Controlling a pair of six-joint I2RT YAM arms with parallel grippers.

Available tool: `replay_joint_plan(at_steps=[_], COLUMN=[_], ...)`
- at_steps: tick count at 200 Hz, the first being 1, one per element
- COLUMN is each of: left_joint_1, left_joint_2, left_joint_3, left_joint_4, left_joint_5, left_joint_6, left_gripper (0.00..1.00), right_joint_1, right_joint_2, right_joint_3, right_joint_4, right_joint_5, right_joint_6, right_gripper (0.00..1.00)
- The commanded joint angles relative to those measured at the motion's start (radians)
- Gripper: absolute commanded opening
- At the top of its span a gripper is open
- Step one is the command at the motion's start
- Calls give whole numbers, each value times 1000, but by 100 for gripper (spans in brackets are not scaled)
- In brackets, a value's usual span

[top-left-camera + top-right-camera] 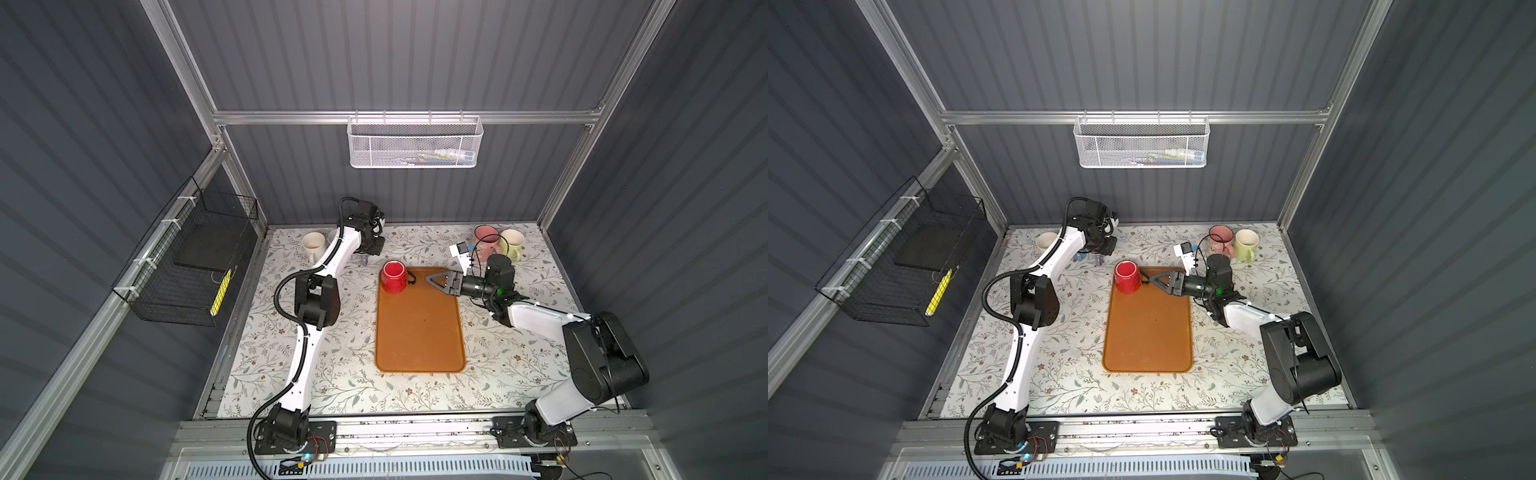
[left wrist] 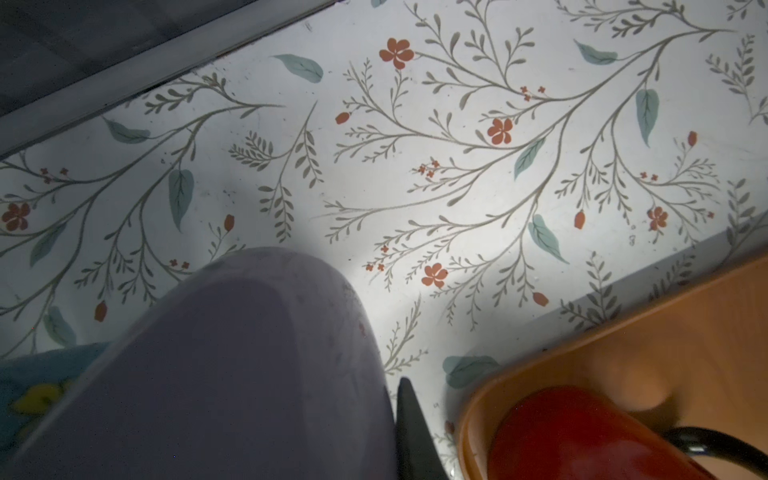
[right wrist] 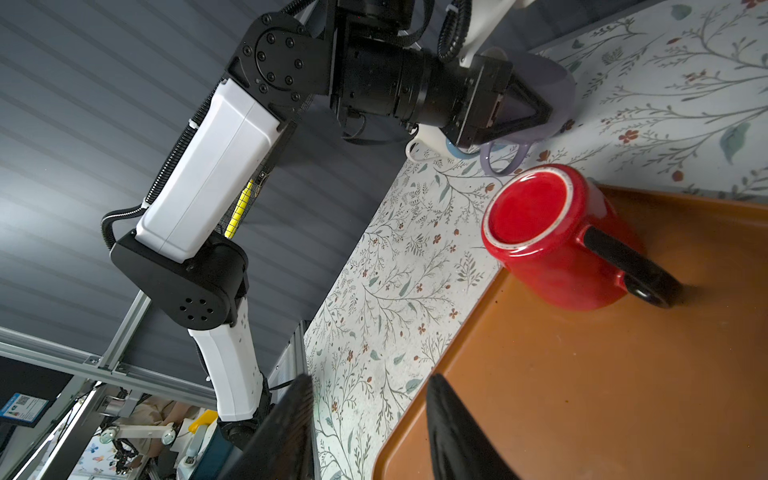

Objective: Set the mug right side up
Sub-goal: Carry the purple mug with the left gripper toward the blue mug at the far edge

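Note:
A red mug [image 1: 392, 277] [image 1: 1127, 277] with a black handle stands upside down, base up, in the far left corner of the orange tray [image 1: 419, 332]. My right gripper [image 1: 428, 279] [image 3: 370, 382] hovers open over the tray, just right of the handle, holding nothing; the red mug [image 3: 552, 237] lies ahead of it. My left gripper [image 1: 371, 250] [image 3: 536, 110] is at the back of the table, left of the tray, shut on the wall of a lavender mug [image 2: 249, 365] [image 3: 557, 79]. Only one finger [image 2: 409, 432] shows in the left wrist view, outside that mug.
A cream mug [image 1: 313, 245] stands at the back left, and a pink mug [image 1: 486, 241] and a light green mug [image 1: 512, 243] at the back right. A blue object [image 2: 33, 382] lies beside the lavender mug. A black wire basket [image 1: 195, 262] hangs on the left wall.

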Motion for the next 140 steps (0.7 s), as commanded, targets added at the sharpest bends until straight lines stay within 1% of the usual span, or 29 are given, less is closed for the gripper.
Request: replay_joint_plan(at_steps=[1, 92, 117, 140], left_joint_1=[9, 15, 16, 16], left_joint_2=[13, 32, 33, 30], left_joint_3=[47, 44, 37, 37], left_joint_4=[20, 17, 17, 20], left_joint_5=[-14, -10, -7, -5], left_joint_6=[19, 22, 17, 17], left_gripper=[0, 0, 2, 6], right_joint_1=[5, 6, 7, 7], right_joint_2=[6, 26, 33, 34], right_joint_3=[-5, -1, -3, -3], right_joint_4=[36, 50, 60, 61], right_joint_5=[-6, -9, -11, -12], right_joint_6=[7, 16, 22, 22], right_gripper=[47, 47, 47, 47])
